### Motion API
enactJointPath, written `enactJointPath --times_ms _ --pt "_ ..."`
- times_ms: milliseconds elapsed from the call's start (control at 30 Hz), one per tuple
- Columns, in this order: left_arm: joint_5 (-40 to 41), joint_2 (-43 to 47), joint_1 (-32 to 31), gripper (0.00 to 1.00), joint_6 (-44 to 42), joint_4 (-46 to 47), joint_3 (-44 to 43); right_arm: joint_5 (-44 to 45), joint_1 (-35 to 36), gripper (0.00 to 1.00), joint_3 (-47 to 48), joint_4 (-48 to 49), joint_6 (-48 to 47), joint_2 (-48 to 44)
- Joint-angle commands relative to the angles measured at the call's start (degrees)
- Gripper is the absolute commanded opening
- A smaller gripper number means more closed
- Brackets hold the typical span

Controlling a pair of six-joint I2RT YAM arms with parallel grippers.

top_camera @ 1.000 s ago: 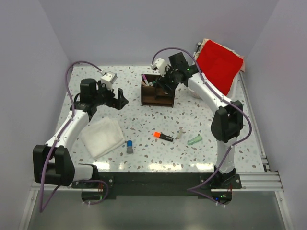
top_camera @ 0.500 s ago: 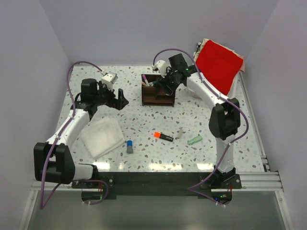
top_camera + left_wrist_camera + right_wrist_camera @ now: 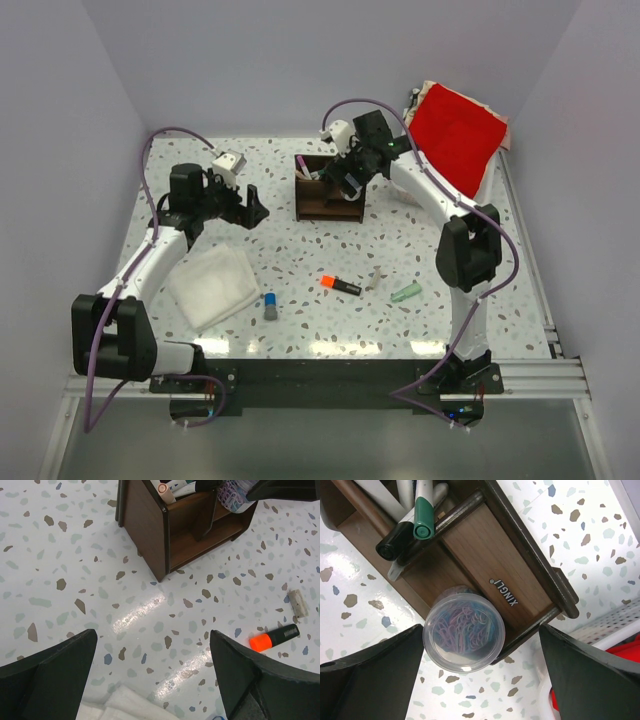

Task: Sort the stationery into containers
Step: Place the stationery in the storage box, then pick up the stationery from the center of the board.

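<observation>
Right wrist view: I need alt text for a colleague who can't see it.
A clear round pot of coloured paper clips stands in the dark wooden organizer, centred under the open right gripper, whose fingers do not touch it. A green-capped pen and a black-capped pen lean in the next compartment.

Dark brown wooden compartment organizer (image 3: 328,197), upper centre of top view, upright. Pens stand in one slot, among them a green-capped marker (image 3: 422,515). Clear round pot of blue-purple paper clips (image 3: 464,628) sits in an outer compartment. Lower centre, flat on the surface and apart: orange-and-black highlighter (image 3: 341,286), blue-capped grey stick (image 3: 270,306), mint-green cap-like piece (image 3: 405,293).
</observation>
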State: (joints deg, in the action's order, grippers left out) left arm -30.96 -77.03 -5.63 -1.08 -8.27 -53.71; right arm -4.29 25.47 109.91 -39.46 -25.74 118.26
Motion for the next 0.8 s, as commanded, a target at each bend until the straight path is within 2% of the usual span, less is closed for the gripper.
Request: enactJointPath --times_ms 0,767 --pt "-1.12 0.13 0.62 1.0 0.64 2.47 -0.95 2.98 -0.25 0.99 0.04 3.69 1.3 -1.36" --pt "-1.38 2.06 0.62 1.0 1.87 2.82 -0.16 0.34 -0.16 0.99 -5.67 4.31 0.6 -7.86"
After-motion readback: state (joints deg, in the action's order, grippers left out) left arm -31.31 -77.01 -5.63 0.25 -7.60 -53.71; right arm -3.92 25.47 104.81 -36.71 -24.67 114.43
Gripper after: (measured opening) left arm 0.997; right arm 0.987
